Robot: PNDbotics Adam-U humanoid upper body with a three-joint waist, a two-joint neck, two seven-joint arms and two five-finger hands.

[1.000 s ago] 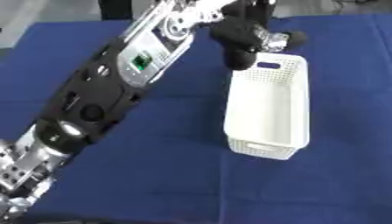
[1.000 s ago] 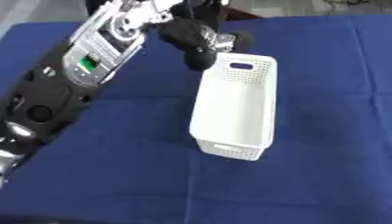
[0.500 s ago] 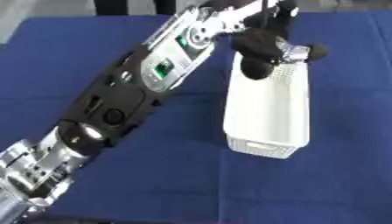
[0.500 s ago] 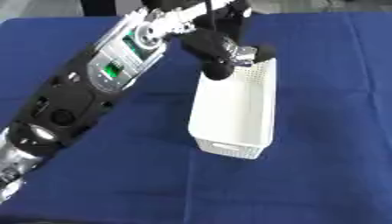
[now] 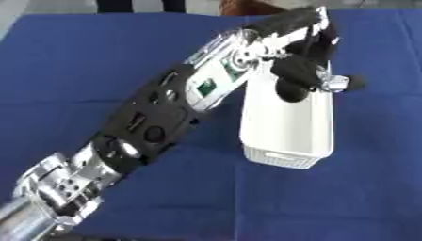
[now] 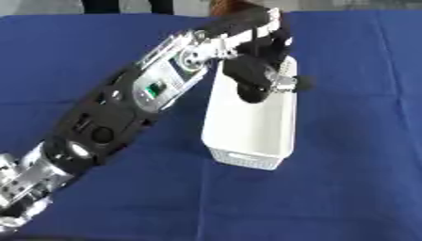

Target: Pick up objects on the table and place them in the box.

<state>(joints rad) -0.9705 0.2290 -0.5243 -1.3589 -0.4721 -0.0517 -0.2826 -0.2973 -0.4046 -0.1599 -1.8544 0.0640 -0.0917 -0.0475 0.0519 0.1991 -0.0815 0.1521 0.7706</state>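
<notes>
Left hand (image 5: 303,75) farther over box (image 5: 287,127)

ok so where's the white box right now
The white box sits right of centre on the blue table, lengthwise away from the robot, its far end under the left hand.

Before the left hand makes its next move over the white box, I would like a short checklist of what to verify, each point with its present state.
1. Left hand is above the white box: ok, it shows over the far half of the box.
2. Something is held in the hand: cannot tell; the fingers look curled and a dark shape shows below them, but I cannot separate it from the hand.
3. Box stands upright on the blue table, opening upward: ok.
4. Inside of the box is free: cannot tell; the hand and arm hide the far part.
5. Right hand is out of the way: ok in so far as it shows in neither view.
</notes>
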